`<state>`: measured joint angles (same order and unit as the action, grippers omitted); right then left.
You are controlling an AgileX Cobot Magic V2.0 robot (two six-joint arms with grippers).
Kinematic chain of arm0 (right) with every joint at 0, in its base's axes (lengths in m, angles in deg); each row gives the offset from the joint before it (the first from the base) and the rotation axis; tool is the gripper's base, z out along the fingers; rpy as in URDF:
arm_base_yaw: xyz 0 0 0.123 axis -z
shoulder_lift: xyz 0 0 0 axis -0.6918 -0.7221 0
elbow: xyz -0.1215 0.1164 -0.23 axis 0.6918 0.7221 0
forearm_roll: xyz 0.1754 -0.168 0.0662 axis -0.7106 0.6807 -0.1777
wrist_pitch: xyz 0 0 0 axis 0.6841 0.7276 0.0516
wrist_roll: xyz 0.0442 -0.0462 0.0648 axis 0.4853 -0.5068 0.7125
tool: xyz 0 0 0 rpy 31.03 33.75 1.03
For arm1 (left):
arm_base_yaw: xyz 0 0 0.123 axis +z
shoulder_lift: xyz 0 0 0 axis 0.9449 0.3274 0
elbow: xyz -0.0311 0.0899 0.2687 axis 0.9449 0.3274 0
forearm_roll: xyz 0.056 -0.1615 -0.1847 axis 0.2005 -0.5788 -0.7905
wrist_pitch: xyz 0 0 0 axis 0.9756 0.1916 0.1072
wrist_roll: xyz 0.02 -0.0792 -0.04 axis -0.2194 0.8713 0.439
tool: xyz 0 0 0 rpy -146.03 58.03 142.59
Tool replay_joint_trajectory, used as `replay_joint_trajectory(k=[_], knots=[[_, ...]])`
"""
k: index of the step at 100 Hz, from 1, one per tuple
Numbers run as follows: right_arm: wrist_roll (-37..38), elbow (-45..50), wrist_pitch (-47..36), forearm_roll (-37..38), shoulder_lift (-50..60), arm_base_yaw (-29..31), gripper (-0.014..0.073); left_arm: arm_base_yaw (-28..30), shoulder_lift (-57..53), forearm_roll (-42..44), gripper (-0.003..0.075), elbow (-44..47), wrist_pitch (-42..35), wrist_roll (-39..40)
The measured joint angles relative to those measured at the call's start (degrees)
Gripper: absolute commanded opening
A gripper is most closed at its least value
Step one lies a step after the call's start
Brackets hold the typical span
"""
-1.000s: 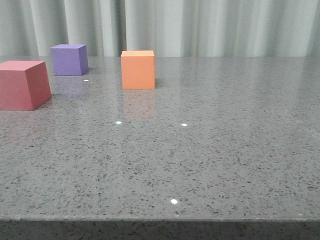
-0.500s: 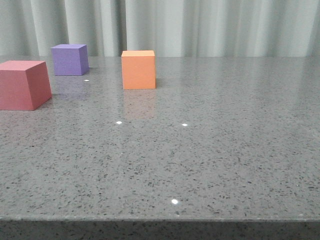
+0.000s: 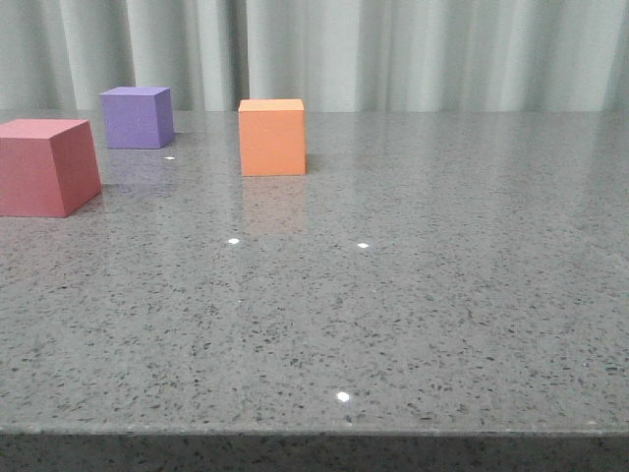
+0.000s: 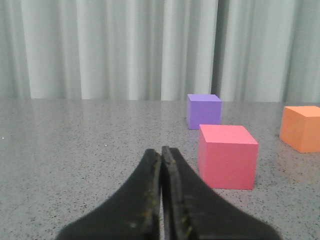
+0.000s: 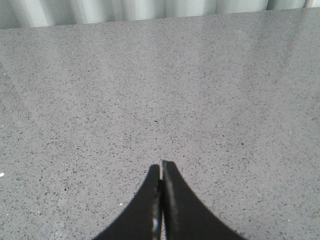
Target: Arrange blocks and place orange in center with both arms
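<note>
The orange cube (image 3: pixel 272 137) stands on the grey speckled table (image 3: pixel 413 295), left of middle and towards the back. The purple cube (image 3: pixel 137 117) stands further back and left. The pinkish-red cube (image 3: pixel 44 166) is nearest, at the left edge of the front view. In the left wrist view my left gripper (image 4: pixel 161 151) is shut and empty, with the pinkish-red cube (image 4: pixel 227 156) just ahead and beside it, the purple cube (image 4: pixel 203 111) behind that, and the orange cube (image 4: pixel 301 128) at the edge. My right gripper (image 5: pixel 161 166) is shut and empty over bare table. Neither arm shows in the front view.
Pale pleated curtains (image 3: pixel 393 49) hang behind the table's far edge. The table's front edge (image 3: pixel 314 431) runs along the bottom of the front view.
</note>
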<state>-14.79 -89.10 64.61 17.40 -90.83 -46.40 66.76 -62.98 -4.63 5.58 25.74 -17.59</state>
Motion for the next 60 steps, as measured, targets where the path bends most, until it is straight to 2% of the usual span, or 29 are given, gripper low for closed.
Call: replay_joint_trajectory(k=[17,27,43,60], knots=[[0.0,0.0,0.0,0.0,0.0,0.0,-0.0067,0.0,0.0,-0.3,-0.0019,-0.1,0.1,0.0],[0.0,0.0,0.0,0.0,0.0,0.0,-0.0067,0.0,0.0,-0.9,-0.0019,-2.1,3.6,0.0],[0.0,0.0,0.0,0.0,0.0,0.0,-0.0067,0.0,1.0,-1.1,-0.0019,-11.7,12.5,0.0],[0.0,0.0,0.0,0.0,0.0,0.0,-0.0067,0.0,8.9,-1.3,-0.0019,-22.5,21.3,0.0]])
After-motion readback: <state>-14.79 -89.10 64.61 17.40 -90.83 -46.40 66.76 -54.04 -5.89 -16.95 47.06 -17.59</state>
